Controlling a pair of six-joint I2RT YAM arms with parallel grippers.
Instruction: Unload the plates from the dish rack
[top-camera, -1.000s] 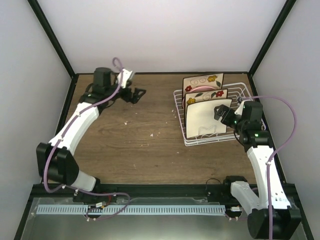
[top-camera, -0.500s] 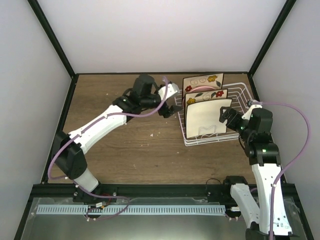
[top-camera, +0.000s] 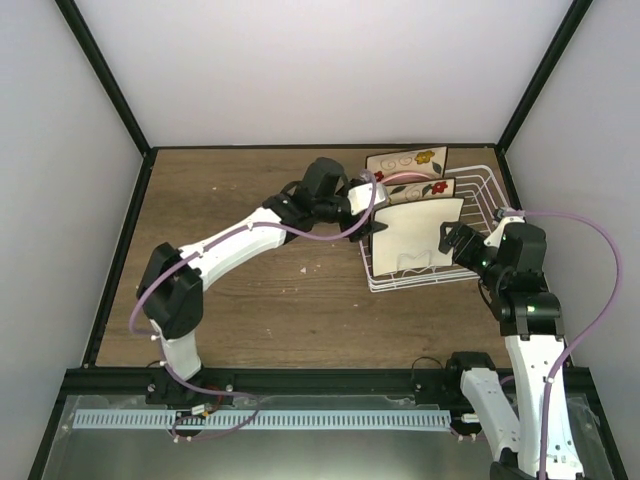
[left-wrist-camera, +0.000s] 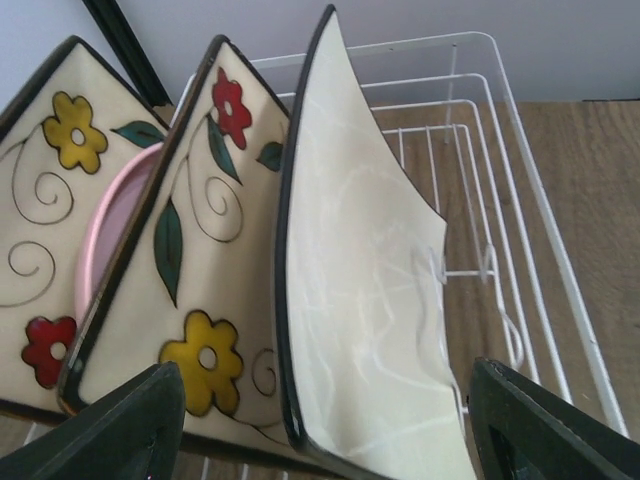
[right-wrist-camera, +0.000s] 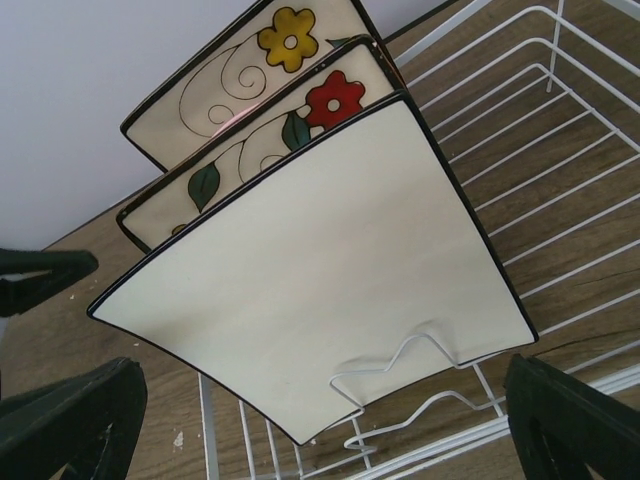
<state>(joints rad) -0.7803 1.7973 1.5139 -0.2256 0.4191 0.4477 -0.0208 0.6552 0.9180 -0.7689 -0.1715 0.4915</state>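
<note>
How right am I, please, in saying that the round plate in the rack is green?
Not quite: the round plate in the rack is pink, not green. The left wrist view shows its pink rim between the two flowered plates.

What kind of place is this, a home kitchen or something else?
Probably a robot test cell, not a kitchen: a wooden table enclosed by plain white walls, a left arm and right arm mounted there, one dish rack of plates.
</note>
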